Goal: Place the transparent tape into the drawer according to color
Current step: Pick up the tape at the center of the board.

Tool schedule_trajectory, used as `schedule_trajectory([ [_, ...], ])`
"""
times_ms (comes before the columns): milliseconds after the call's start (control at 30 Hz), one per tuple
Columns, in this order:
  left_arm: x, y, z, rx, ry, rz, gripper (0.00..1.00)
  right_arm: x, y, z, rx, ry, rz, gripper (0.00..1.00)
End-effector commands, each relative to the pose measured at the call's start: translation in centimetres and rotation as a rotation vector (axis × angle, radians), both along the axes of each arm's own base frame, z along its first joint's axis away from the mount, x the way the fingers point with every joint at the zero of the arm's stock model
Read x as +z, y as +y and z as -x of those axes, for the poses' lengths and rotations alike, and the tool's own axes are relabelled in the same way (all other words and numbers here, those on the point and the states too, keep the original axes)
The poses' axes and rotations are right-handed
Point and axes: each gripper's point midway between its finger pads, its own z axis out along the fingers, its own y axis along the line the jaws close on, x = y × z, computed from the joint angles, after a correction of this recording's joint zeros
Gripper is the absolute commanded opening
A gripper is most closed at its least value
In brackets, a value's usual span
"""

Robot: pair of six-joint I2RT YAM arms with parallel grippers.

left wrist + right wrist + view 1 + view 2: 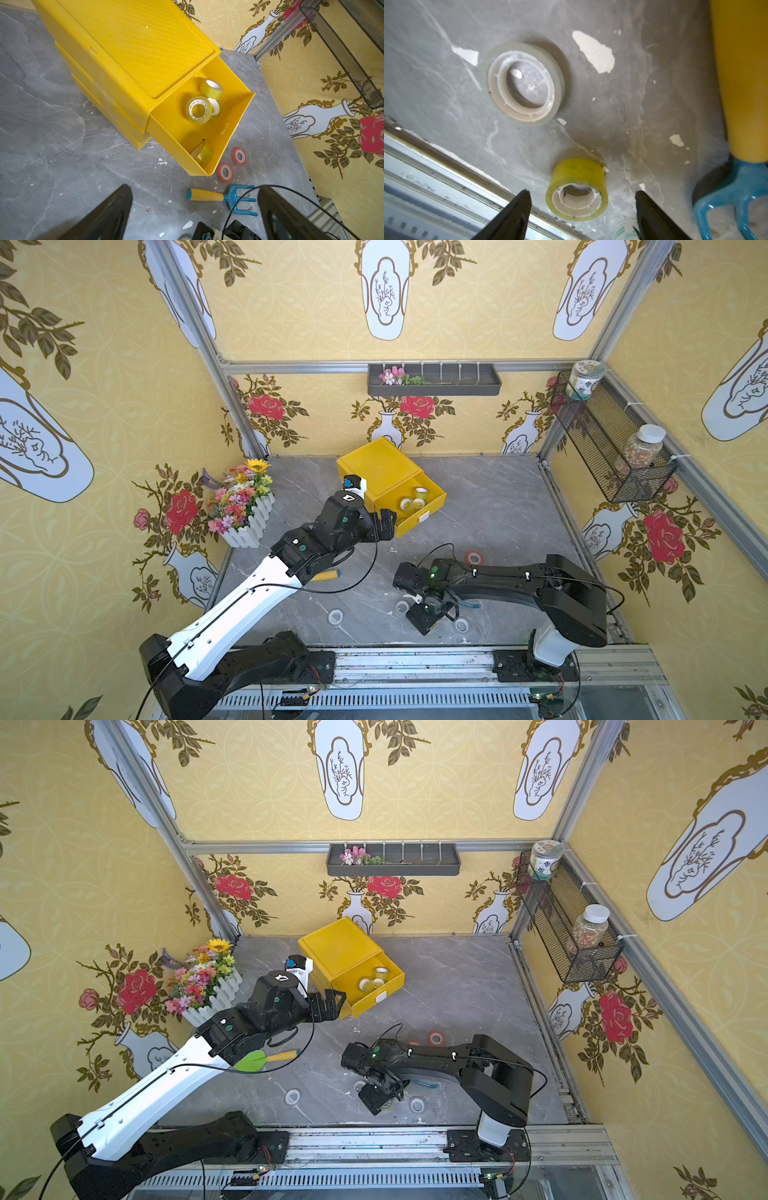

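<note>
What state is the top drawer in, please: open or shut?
Open. The drawer sticks out of the yellow cabinet, and yellowish tape rolls show inside it.

Both top views look steeply down from high over the front rail [415,668], across the whole grey marble-patterned tabletop [498,510] to the back wall [316,323]. The left wrist camera faces the yellow plastic drawer cabinet [133,41] from nearby; the right wrist camera sits close above the tabletop. Both wrist views share the blue-and-yellow plastic toy rake [205,195].
</note>
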Motion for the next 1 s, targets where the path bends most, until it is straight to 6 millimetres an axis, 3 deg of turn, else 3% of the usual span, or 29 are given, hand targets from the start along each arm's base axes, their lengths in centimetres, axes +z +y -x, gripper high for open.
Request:
schedule_trajectory([
  [0,-0.3,0.2,-0.2,0.003,-0.003,-0.026,1.0,-0.5,-0.1,-0.2,0.003,-0.013,0.02,0.75],
  [333,-0.8,0.2,-0.4,0.005,0.004,-0.046,1.0,-1.5,0.0,0.2,0.011,0.014,0.024,0.54],
  [533,-1.0,0.3,-0.5,0.011,0.008,-0.056,1.0,0.1,0.5,-0.1,-0.003,0.002,-0.033,0.47],
  [700,-2.1,0.9,-0.5,0.028,0.016,-0.09,1.0,3.9,0.5,-2.0,-0.061,-0.016,-0.157,0.44],
  [967,-4.8,2.0,0.4,0.063,0.065,-0.11,1.0,14.2,-0.7,-7.5,-0.156,-0.157,-0.391,0.44],
])
